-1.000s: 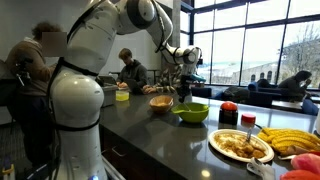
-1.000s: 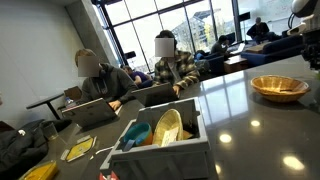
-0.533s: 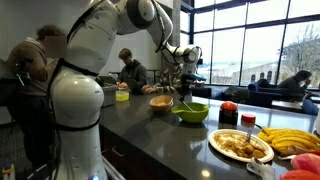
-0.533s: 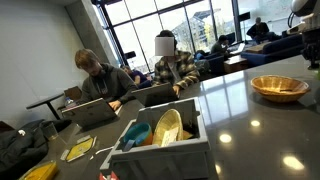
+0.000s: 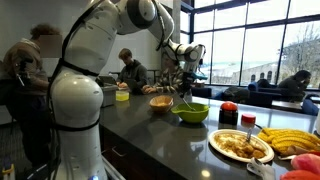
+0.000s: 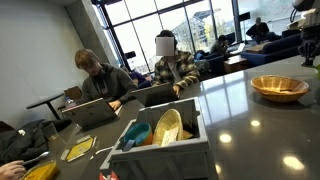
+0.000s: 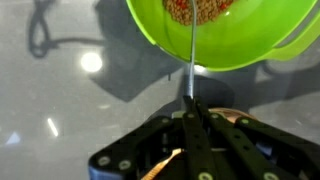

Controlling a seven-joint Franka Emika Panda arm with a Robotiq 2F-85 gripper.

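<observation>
My gripper (image 7: 190, 112) is shut on the thin silver handle of a utensil (image 7: 190, 60). The handle reaches into a lime green bowl (image 7: 230, 45) holding brownish grains. In an exterior view the gripper (image 5: 186, 88) hangs just above and beside the green bowl (image 5: 192, 113) on the dark counter. A woven wooden bowl (image 5: 161, 102) stands close behind it. It also shows in the other exterior view (image 6: 279, 87), and its rim peeks from under the fingers in the wrist view (image 7: 238, 117). The utensil's head is hidden in the bowl.
A plate of food (image 5: 240, 146), bananas (image 5: 291, 140) and a red-capped jar (image 5: 228, 113) sit on the near counter. A yellow-green cup (image 5: 122, 94) stands farther back. A grey crate (image 6: 165, 152) of dishes is at one end. People sit at tables behind.
The wrist has shifted slightly upward over the green bowl with the utensil still held. People in the background have moved a little.
</observation>
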